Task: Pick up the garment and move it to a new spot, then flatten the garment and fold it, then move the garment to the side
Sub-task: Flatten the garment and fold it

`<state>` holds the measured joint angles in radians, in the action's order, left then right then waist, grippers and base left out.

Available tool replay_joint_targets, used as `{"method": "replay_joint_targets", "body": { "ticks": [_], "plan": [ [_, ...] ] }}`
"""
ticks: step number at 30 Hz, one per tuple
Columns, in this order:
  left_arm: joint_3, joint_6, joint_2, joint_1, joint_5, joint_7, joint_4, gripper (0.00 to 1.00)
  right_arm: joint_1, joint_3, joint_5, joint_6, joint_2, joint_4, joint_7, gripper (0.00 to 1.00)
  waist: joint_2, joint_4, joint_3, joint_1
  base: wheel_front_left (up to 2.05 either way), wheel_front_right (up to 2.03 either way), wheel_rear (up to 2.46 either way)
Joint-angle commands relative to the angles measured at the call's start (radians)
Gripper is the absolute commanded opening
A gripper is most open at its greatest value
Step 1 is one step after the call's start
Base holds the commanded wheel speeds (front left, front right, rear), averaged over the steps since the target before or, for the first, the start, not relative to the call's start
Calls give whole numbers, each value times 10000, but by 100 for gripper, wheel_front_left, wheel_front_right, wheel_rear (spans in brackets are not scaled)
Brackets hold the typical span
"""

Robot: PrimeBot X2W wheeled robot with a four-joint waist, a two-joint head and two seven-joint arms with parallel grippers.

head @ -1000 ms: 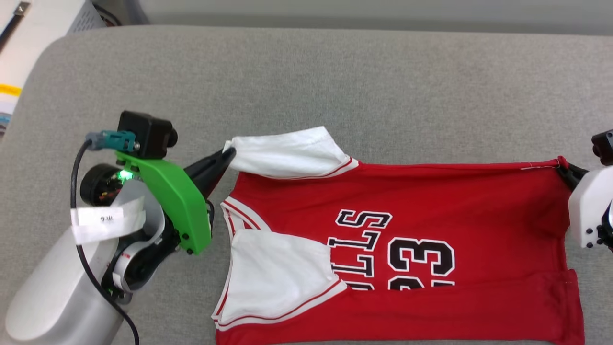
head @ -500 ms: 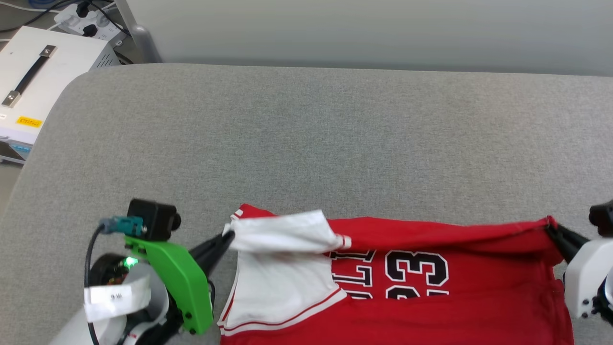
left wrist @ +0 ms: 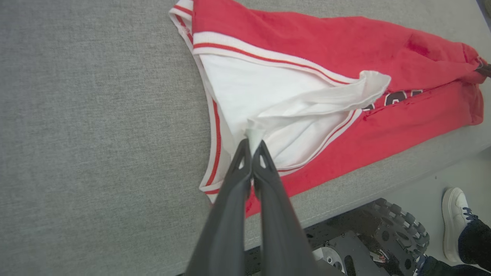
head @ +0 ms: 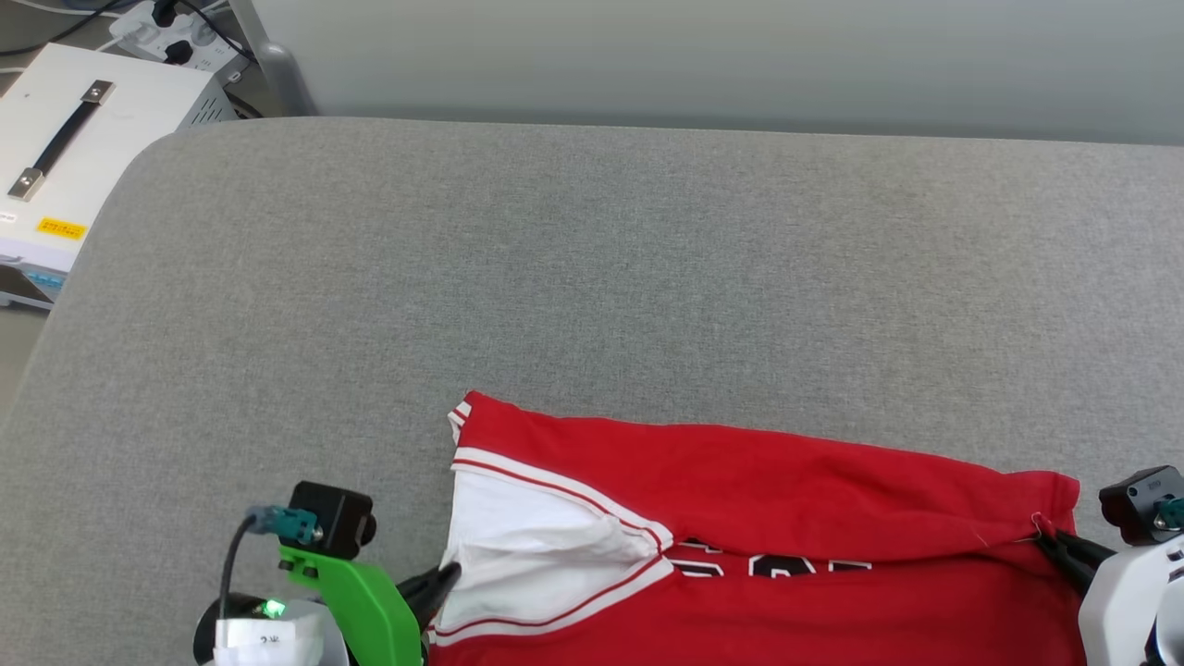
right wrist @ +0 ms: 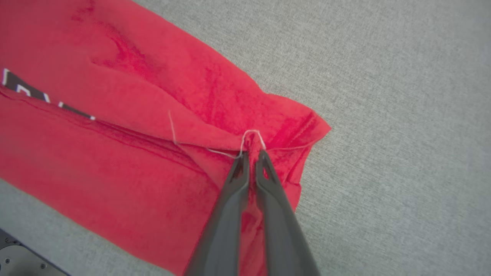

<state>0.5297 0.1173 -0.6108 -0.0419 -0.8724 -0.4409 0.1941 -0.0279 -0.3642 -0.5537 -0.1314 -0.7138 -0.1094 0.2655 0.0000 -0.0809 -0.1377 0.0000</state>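
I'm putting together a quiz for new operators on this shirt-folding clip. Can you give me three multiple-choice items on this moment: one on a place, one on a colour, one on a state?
1. Where does the white box with the black handle stand relative to the grey padded surface?
A. In its middle.
B. Off its upper left corner.
C. Off its lower right corner.

2. What colour is the part of the garment that the left gripper pinches?
A. Black.
B. Red.
C. White.

3. What state is the right gripper in?
A. Shut on the garment's red corner.
B. Wide open above the surface.
C. Shut on nothing.

Answers:
1. B: the head view shows the box beyond that corner.
2. C: the left wrist view shows the fingertips on white sleeve cloth.
3. A: the right wrist view shows the fingers closed on the red hem corner.
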Motion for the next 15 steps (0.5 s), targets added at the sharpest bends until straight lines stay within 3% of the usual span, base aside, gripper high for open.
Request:
{"method": "replay_joint_targets", "body": {
  "ticks": [1, 7, 8, 9, 10, 15],
  "plan": [
    [72, -97, 37, 70, -23, -37, -124, 0, 38, -115, -72, 7, -85, -15, 72, 0, 0, -11, -23, 0, 0, 0, 0],
    [445, -399, 96, -110, 106, -209, -771, 0, -107, -680, -110, 7, -449, -163, 247, 1, 0, -18, -60, 0, 0, 0, 0],
    [518, -449, 96, -137, 150, -239, -876, 11, -124, -765, -117, 7, -492, -212, 260, 25, 0, -19, -57, 0, 0, 0, 0],
    [566, -479, 108, -153, 174, -250, -957, 50, -142, -811, -129, 7, -512, -252, 251, 70, 0, -20, -54, 0, 0, 0, 0],
    [616, -501, 141, -157, 172, -272, -1062, 100, -159, -831, -170, 7, -505, -333, 261, 100, 0, -19, -45, 0, 0, 0, 0],
    [661, -598, 328, -108, 31, -149, -1375, 100, -237, -1056, -214, 7, -524, -457, 207, 100, 0, 4, 98, 0, 0, 0, 0]
  ]
}}
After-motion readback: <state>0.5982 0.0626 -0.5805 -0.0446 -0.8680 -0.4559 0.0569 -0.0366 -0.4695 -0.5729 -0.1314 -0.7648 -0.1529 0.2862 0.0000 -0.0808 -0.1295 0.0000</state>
